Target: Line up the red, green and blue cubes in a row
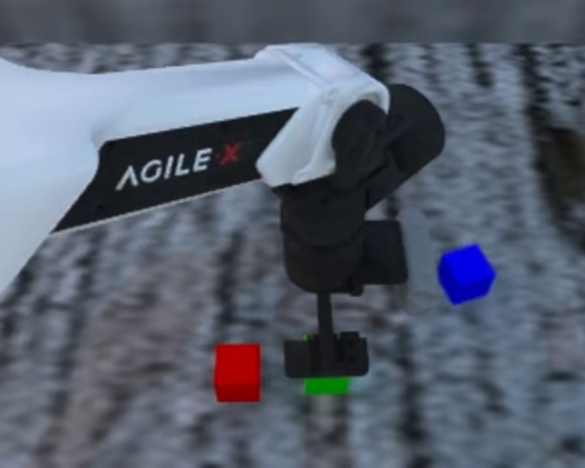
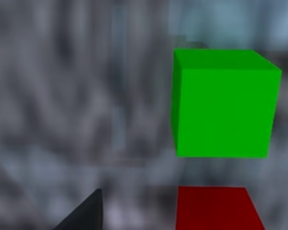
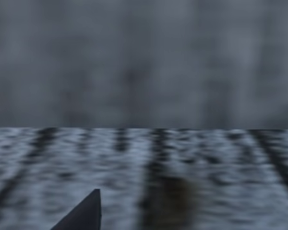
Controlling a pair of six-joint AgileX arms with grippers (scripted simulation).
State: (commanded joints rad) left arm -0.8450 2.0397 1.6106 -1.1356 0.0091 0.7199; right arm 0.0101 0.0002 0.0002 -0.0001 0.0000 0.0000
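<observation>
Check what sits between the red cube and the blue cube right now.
In the top view, the green cube lies just right of the red cube, with the left hand over it; bare table runs on to the blue cube.

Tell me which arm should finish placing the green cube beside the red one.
Left. The left gripper sits directly over the green cube, right next to the red cube. The right arm is out of the top view; its wrist camera shows only bare table.

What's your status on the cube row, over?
Left gripper low over green cube, grip unclear. Red cube close beside green; blue cube apart, off to the right, not in row. Right arm out of sight. Nothing blocking.
</observation>
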